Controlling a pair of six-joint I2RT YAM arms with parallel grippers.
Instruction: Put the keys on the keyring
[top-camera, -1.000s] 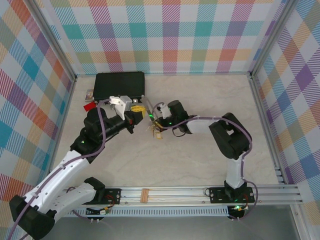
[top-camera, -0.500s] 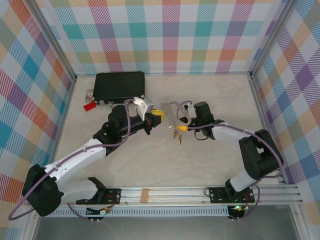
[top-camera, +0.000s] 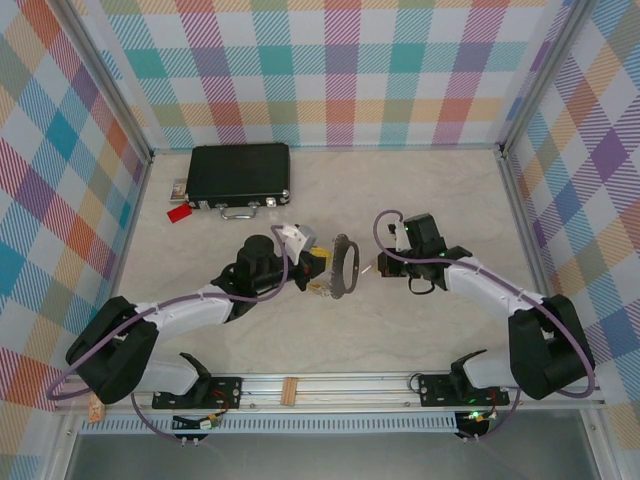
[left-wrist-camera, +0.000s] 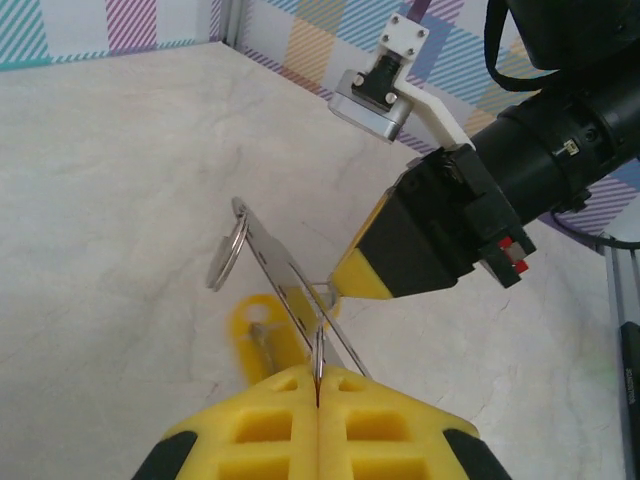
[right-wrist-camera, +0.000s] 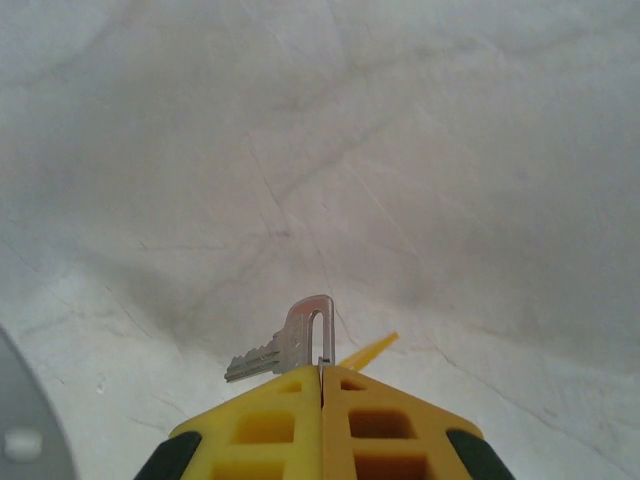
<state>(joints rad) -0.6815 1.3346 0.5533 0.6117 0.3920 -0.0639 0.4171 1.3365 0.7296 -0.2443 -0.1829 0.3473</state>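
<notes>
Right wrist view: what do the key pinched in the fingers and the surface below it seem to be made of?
The key looks like bare silvery metal with a dull shine and cut teeth along its blade. The table looks like pale matte stone or a stone-print laminate, going by its faint grey veins; I cannot tell which.

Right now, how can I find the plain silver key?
Follow the right arm to the right gripper, its yellow fingers shut. The silver key sticks out between them. Unlike the yellow-headed key by the left gripper, it is bare metal.
</notes>
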